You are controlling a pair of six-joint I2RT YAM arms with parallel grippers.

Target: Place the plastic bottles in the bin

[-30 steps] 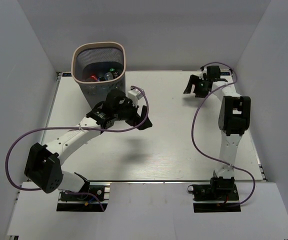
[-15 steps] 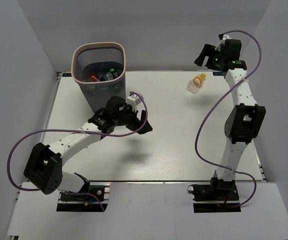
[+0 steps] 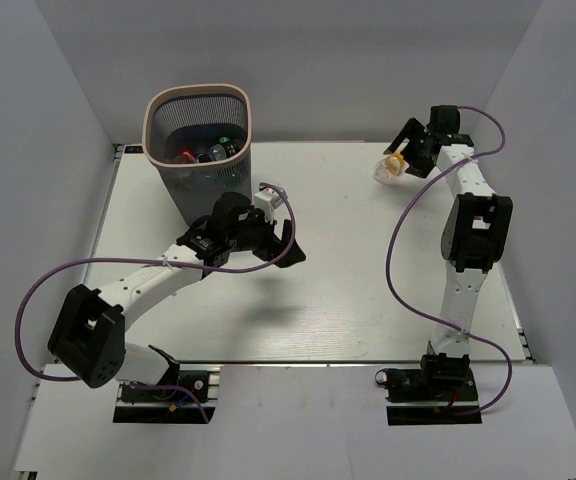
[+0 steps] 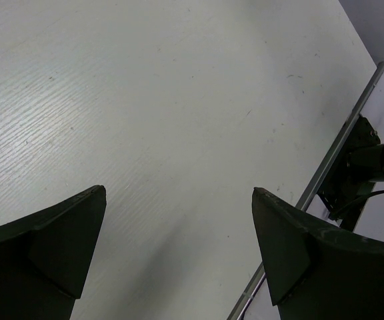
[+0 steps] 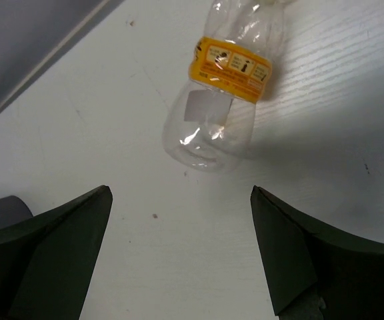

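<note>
The overhead view takes in the whole table [image 3: 368, 290]. The bin [image 3: 198, 92] stands upright at its far left corner, and several bottles [image 3: 208, 153] lie inside it, green, red and blue showing among them. Only the right wrist camera shows a bit of the bin.

1 small bottle [image 3: 392, 168] lies on its side on the table near the far right corner. From above it is only a pale shape with some yellow, and the right gripper [image 3: 408, 150] sits just beside it, so close that contact cannot be judged there. The right wrist view settles this: the right gripper [image 5: 180, 191] has its 2 fingers spread wide, and the small bottle [image 5: 215, 100] lies beyond the fingertips, not between them and not touched. That view also shows a clear, crumpled body with a yellow-orange label [image 5: 231, 69]; its cap end runs out of the top of the frame.

The left gripper [image 3: 288, 242] hangs over the table just in front of the bin, holding nothing. Its wrist view shows the left gripper [image 4: 179, 190] spread wide over bare white tabletop, with the table's metal edge strip [image 4: 339, 143] at the right.
</note>
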